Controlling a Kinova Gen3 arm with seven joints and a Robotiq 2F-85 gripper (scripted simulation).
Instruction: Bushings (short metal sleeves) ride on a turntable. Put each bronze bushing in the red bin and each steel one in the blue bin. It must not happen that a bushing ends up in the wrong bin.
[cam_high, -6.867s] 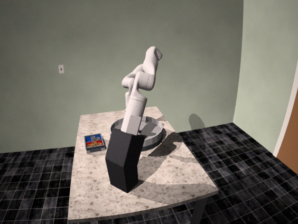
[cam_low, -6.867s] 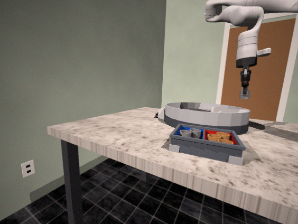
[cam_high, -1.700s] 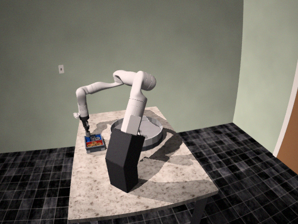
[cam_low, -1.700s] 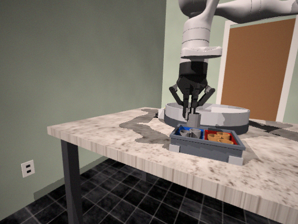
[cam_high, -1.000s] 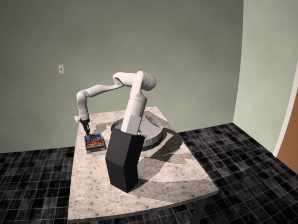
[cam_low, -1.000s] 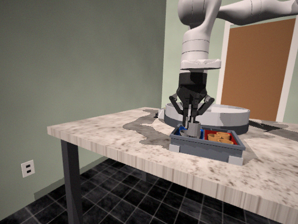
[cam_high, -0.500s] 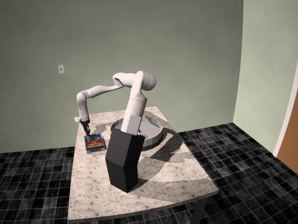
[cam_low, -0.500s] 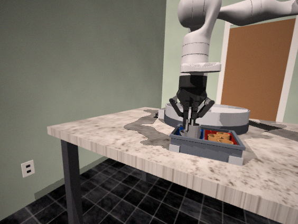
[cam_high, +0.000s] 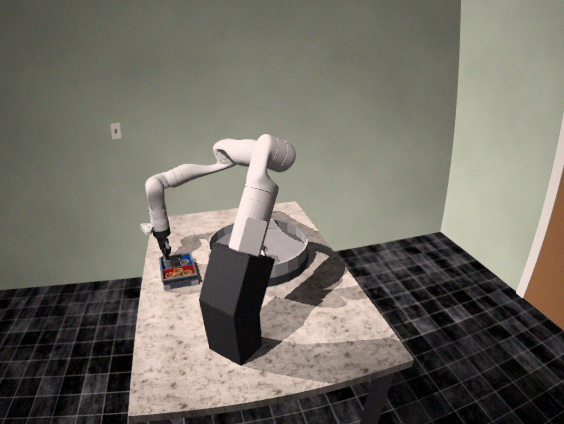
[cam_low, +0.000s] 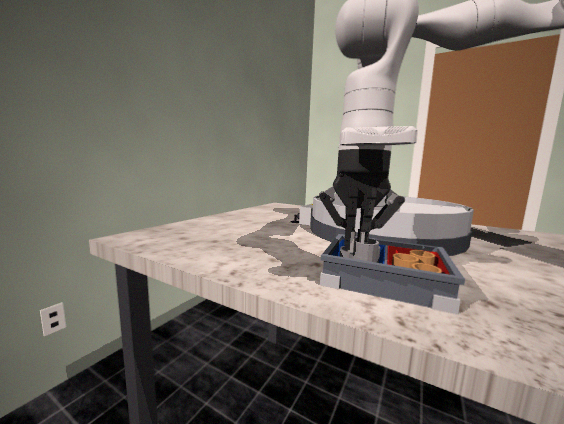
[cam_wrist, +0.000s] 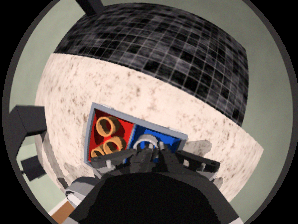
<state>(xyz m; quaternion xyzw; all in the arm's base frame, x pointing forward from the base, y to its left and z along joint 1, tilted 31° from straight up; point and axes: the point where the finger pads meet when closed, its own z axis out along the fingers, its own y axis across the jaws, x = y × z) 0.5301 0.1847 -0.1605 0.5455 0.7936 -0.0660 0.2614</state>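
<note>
My gripper (cam_high: 167, 257) (cam_low: 358, 241) points down into the blue bin (cam_low: 383, 254) (cam_wrist: 169, 138), its fingers close together and shut on a grey steel bushing (cam_low: 369, 251). That bushing is low inside the bin; whether it touches the bin floor is hidden. Another grey steel bushing (cam_high: 185, 262) is in the blue bin, partly hidden by the fingers in the wrist view. The red bin (cam_wrist: 123, 129) beside it holds three bronze bushings (cam_high: 170, 275) (cam_low: 426, 268) (cam_wrist: 107, 127). The turntable (cam_high: 292, 245) (cam_low: 432, 225) is a round grey walled dish behind the bins; its inside is partly hidden.
A grey tray wall (cam_low: 390, 285) (cam_high: 197, 274) surrounds both bins, near the edge of the speckled table (cam_high: 175, 350) (cam_low: 200, 250). The black arm base (cam_high: 235, 295) stands beside the turntable and hides part of it in the top view. A small pale block (cam_low: 305, 216) sits beside the turntable.
</note>
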